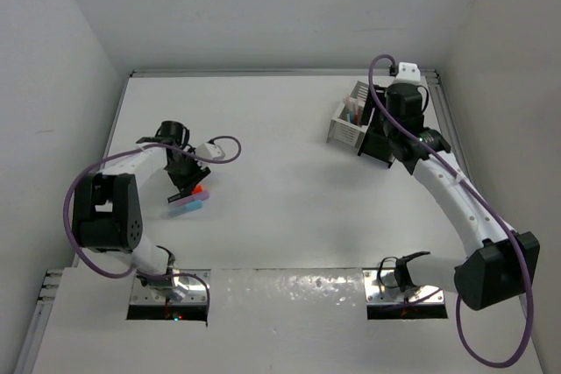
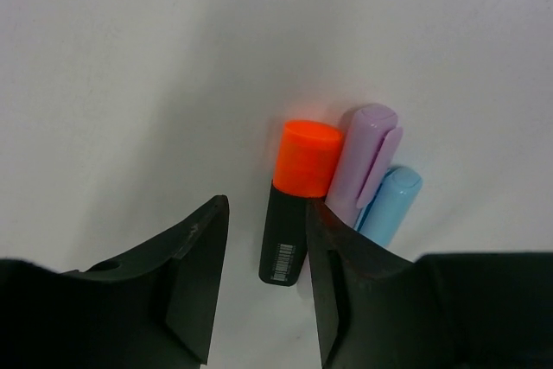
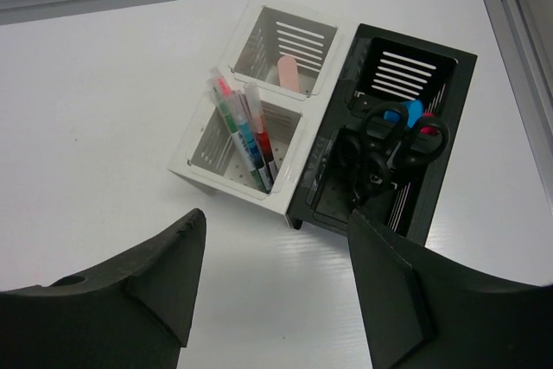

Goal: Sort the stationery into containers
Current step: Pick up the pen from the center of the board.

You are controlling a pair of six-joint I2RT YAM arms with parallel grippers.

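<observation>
1. While the left hand (image 2: 263, 287) straddles the black end of the orange highlighter (image 2: 294, 205), its jaws stand narrow but not clamped. A gap shows on one side of the barrel, so the highlighter lies on the desk (image 1: 289, 216), not lifted.
2. Two further items lie in the same group: a lilac pen (image 2: 363, 157), touching the highlighter, and a light-blue pen (image 2: 389, 200) just beside the lilac one.
3. Right hand (image 3: 276, 300): jaws wide and holding nothing, hovering above the containers.
4. Done so far, judged from the contents:
   - The white organiser (image 3: 226, 186) holds several pens (image 3: 246, 140) in one compartment and a pink eraser (image 3: 289, 71) in another.
   - The black organiser (image 3: 415, 44) holds the scissors (image 3: 389, 153) and some blue and red items too hidden to name.
5. Left to do: the three items at the left hand. The task appears mostly complete.
6. Edges: both organisers stand touching each other in the far right corner, near the rail (image 3: 518, 58) at the desk edge.
7. Room: the lilac pen leaves little space for the finger on that side, so it may get dragged along. The top view shows bare desk between the group and the organisers. The right arm occupies the space above them and is likely to need to move aside before a drop.
</observation>
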